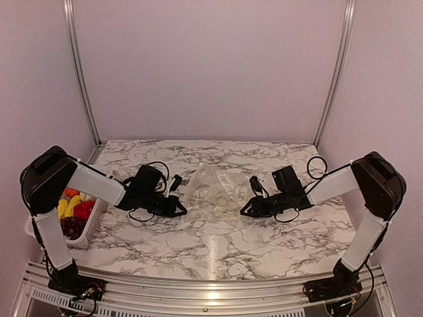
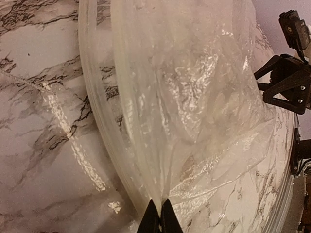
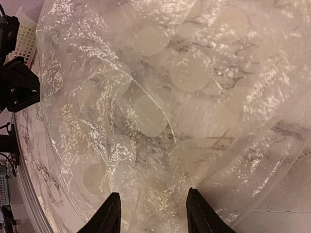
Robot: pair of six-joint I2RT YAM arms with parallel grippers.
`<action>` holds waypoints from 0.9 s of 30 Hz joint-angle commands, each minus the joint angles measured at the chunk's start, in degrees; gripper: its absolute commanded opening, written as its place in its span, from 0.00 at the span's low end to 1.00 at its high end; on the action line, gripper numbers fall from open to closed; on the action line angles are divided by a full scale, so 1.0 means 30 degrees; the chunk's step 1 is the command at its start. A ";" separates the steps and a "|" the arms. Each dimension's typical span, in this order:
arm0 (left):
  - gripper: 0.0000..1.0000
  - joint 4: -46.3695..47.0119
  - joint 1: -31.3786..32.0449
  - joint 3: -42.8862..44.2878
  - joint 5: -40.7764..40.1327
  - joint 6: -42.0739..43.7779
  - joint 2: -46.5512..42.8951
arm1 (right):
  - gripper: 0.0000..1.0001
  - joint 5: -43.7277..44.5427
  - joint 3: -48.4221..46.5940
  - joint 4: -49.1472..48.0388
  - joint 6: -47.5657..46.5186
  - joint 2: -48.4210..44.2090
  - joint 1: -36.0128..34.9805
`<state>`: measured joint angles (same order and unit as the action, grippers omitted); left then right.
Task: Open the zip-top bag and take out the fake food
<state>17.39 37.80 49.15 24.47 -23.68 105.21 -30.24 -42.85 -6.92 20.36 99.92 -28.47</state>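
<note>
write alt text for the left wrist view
The left tool, shut, pinches an edge of the clear zip-top bag at bottom centre; the crinkled bag fills the frame over a marble table. The black right tool shows at the right edge.

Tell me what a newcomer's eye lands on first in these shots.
The crumpled clear zip-top bag puffs up at the middle of the marble table, between the two arms. The left gripper is shut on its plastic, while the right gripper stands open at the opposite side. Bright fake food sits in the white basket at far left.
</note>
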 commanded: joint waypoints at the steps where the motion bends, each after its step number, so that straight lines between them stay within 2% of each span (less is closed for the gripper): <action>1: 0.00 -0.2562 -0.0178 0.0491 -0.0846 0.0419 0.1341 | 0.45 0.1836 0.0143 0.1255 -0.1021 0.0938 -0.0171; 3: 0.02 -0.2629 -0.0179 0.0443 -0.0978 0.0480 0.1249 | 0.46 0.1647 0.0309 0.1238 -0.1158 0.0689 -0.0163; 4: 0.08 -0.2694 -0.0179 0.0410 -0.1121 0.0504 0.1019 | 0.47 0.1504 0.0353 0.1239 -0.1190 0.0376 -0.0176; 10: 0.69 -0.4272 -0.0745 0.0840 -0.1722 0.1367 -0.2244 | 0.62 0.1130 -0.0054 0.2183 -0.1911 -0.2848 -0.0051; 12: 0.90 -0.5160 -0.1304 0.1125 -0.1874 0.1640 -0.3575 | 0.72 0.1151 -0.0281 0.2789 -0.1952 -0.4228 0.0182; 13: 0.97 -0.5555 -0.1667 0.1264 -0.1903 0.1725 -0.4234 | 0.82 0.1046 -0.0380 0.2938 -0.2015 -0.4868 0.0365; 15: 0.99 -0.6374 -0.2646 0.1524 -0.1830 0.1645 -0.5514 | 0.97 0.0979 -0.0746 0.3308 -0.2149 -0.6173 0.0816; 16: 0.99 -0.6831 -0.3153 0.1695 -0.1656 0.1583 -0.6074 | 0.98 0.0896 -0.0925 0.3479 -0.2223 -0.6755 0.1081; 21: 0.99 -0.9548 -0.5306 0.3290 -0.2241 0.1766 -0.8380 | 0.99 0.1065 -0.1913 0.3883 -0.2628 -0.9369 0.2648; 27: 0.99 -1.1434 -0.6848 0.3743 -0.5250 0.1751 -1.0978 | 0.99 0.1863 -0.2342 0.3659 -0.3009 -1.0722 0.3550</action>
<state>-8.69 19.27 59.92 15.42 -19.42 76.77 -26.57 -48.80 3.05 12.75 69.34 -19.20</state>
